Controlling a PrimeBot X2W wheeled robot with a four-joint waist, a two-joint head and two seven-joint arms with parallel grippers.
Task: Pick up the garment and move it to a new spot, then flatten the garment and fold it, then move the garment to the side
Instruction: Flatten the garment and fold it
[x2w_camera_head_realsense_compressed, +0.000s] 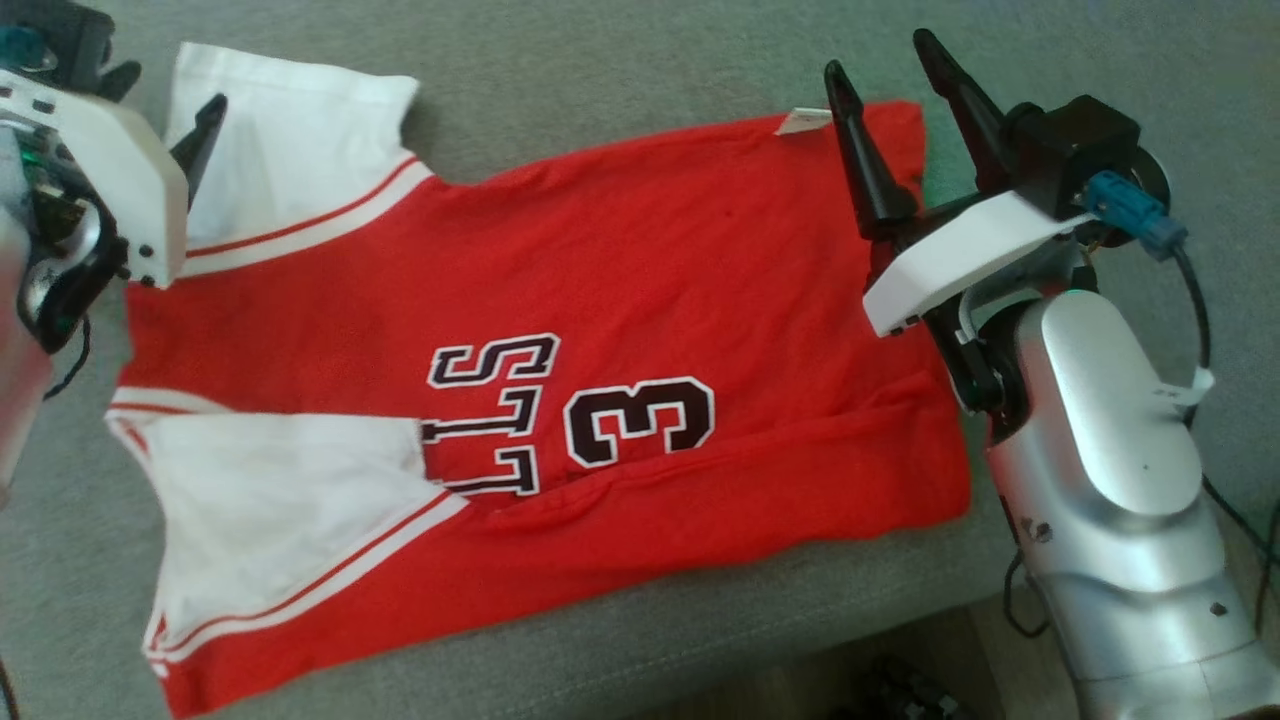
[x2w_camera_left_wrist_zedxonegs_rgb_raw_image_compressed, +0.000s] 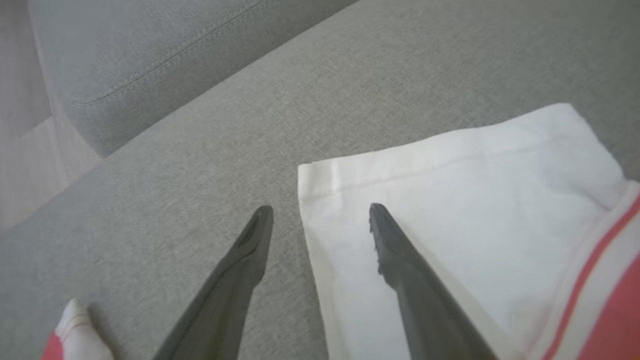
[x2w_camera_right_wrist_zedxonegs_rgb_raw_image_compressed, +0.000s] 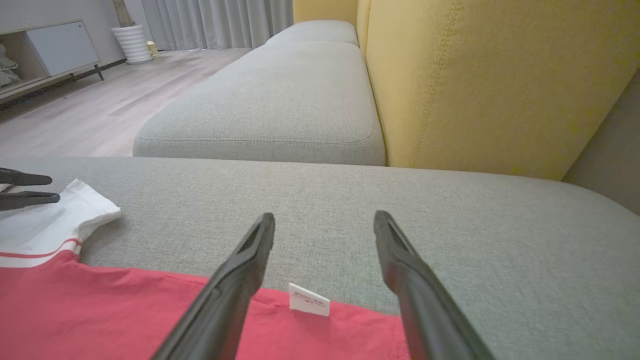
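left gripper (x2w_camera_left_wrist_zedxonegs_rgb_raw_image_compressed: 321, 209): jaws spread wide, nothing in them. it hangs over the far white sleeve (x2w_camera_head_realsense_compressed: 290, 130), one finger above the cloth and the other above bare seat cushion (x2w_camera_head_realsense_compressed: 650, 60), so it straddles the sleeve's edge.

garment (x2w_camera_head_realsense_compressed: 650, 260): red jersey spread across the cushion, sleeves at the left end, hem at the right end, near long side close to the cushion's front edge. it looks mostly flat, with one shallow ridge along the near side.

right gripper (x2w_camera_head_realsense_compressed: 880, 55): also wide open and empty, above the far hem corner just beside the white tag (x2w_camera_head_realsense_compressed: 803, 121).

my read: flattening is about done and the fold is next. for a clean fold, drop both grippers onto the far edge, pinch a single layer, lift level together and carry towards the front edge. risks: uneven lift skews the fold, and the sleeve may flop loose.
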